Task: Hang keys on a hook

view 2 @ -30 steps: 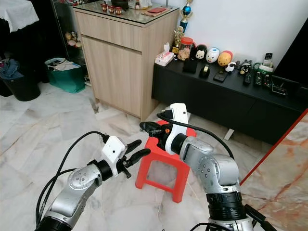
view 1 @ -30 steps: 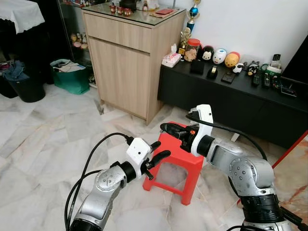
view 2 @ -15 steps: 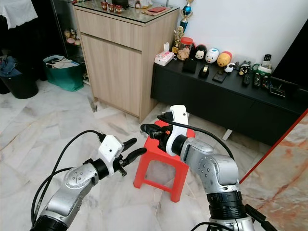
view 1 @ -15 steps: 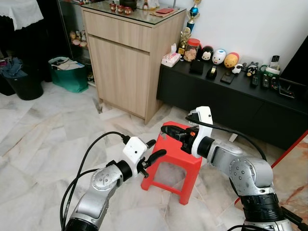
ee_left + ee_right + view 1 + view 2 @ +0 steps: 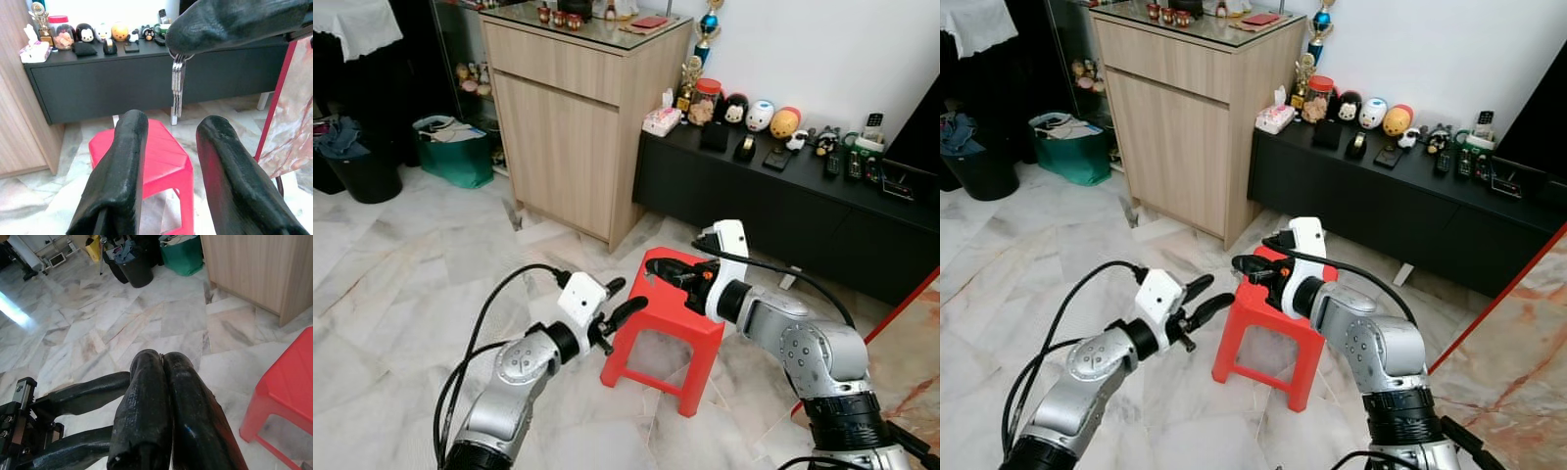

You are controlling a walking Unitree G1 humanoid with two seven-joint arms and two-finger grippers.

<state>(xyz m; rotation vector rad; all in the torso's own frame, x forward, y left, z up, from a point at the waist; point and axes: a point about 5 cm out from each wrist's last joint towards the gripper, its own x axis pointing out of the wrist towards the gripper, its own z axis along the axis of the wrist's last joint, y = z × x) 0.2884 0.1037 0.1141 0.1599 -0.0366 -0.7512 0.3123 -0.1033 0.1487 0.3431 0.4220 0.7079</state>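
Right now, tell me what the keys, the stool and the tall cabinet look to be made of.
Keys: silvery metal, by the bright sheen, hanging from the shut right end effector.
Stool: moulded red plastic, smooth and slightly glossy.
Cabinet: pale wood or wood-look laminate, with visible grain; its top looks like glass.

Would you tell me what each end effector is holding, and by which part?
The right end effector pinches the keys at their top ring; the left end effector holds nothing.

The left end effector (image 5: 621, 300) has barely moved and is still near the stool (image 5: 677, 333). The right end effector (image 5: 658, 267) has edged slightly lower.
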